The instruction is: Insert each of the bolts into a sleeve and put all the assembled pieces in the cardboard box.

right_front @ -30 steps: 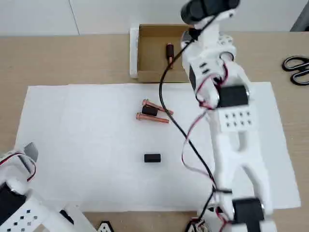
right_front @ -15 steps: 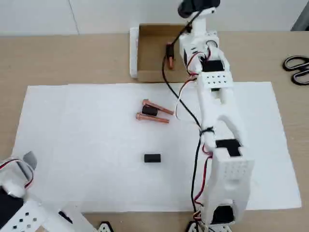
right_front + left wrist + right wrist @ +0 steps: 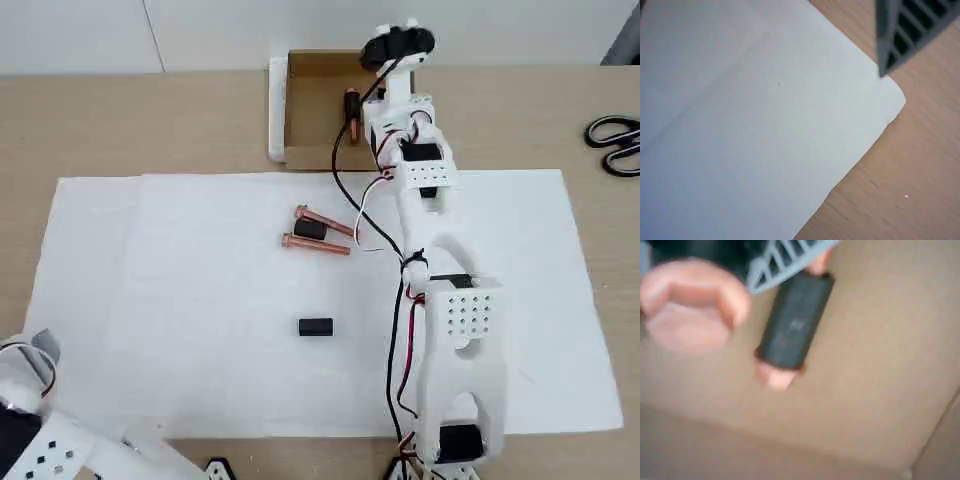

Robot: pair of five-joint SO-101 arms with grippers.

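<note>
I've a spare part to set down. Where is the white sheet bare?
Left of the bolts and the lone sleeve, the sheet is bare; also right of the right arm. Crowded around the bolts.

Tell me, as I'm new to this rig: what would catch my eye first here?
The white right arm stretches across the white paper sheet to the brown cardboard box at the far edge of the wooden table, with a copper bolt in a black sleeve inside. On the sheet, two bare copper bolts flank a short black sleeve, and another black sleeve lies alone nearer the arm's base.
</note>
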